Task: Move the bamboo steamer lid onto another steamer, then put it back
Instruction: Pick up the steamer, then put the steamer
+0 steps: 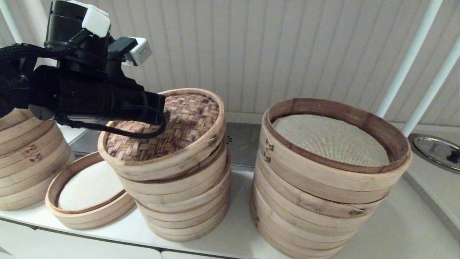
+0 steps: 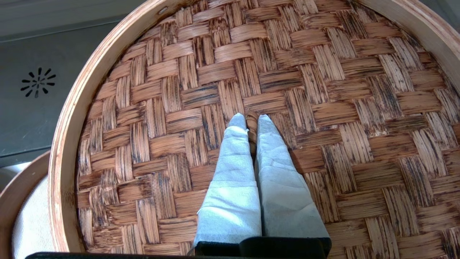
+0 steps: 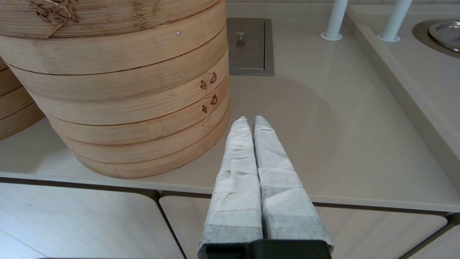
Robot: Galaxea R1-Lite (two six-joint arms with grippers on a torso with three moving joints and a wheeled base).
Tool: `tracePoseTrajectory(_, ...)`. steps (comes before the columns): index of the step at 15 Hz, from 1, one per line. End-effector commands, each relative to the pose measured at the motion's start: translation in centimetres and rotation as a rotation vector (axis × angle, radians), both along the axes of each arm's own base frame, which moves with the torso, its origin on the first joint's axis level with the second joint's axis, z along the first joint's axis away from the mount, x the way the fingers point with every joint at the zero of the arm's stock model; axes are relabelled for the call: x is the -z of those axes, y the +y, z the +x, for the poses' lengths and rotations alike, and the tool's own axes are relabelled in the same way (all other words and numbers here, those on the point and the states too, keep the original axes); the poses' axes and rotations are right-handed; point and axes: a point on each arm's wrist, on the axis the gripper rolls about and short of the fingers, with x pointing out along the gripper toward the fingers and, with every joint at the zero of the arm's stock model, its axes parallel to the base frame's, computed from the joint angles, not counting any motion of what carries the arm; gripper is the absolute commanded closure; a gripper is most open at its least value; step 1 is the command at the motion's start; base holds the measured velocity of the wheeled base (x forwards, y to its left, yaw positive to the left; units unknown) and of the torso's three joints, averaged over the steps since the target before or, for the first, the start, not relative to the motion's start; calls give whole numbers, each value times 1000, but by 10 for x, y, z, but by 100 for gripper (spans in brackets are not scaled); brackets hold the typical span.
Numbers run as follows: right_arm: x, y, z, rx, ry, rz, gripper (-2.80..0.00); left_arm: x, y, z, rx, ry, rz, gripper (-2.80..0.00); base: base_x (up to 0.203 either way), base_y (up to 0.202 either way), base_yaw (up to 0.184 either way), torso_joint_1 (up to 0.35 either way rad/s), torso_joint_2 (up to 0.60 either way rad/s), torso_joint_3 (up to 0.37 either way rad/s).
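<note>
Our left hand [image 2: 251, 120] is down on the bamboo steamer lid [image 1: 172, 122], its fingers clamped on the small centre loop [image 2: 251, 124]. We count four bamboo groups on the surface [image 1: 395, 223], left to right: a stack at the far left [image 1: 28, 158], a low single steamer [image 1: 86, 196] with a white liner, the medium stack [image 1: 183, 201] carrying the lid, tilted, on top, and a wider stack [image 1: 323, 201] with a beige mesh liner. Our right hand [image 3: 248, 122] hangs off the surface's front edge beside the wider stack, fingers pressed together on nothing.
</note>
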Motion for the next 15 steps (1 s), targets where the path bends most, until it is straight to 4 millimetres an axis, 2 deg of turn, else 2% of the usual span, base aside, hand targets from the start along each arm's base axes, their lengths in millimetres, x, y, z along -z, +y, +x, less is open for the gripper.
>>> tracePoseTrajectory(1, 0, 0, 0, -1, 3, 0, 0, -4, 3, -3, -3, -10, -6, 0, 0, 0, 0, 0, 0, 0)
tracePoseTrajectory(15, 0, 0, 0, 0, 1, 0, 0, -9, 30, 3, -77, -26, 37, 0, 0, 0, 0, 0, 0, 0)
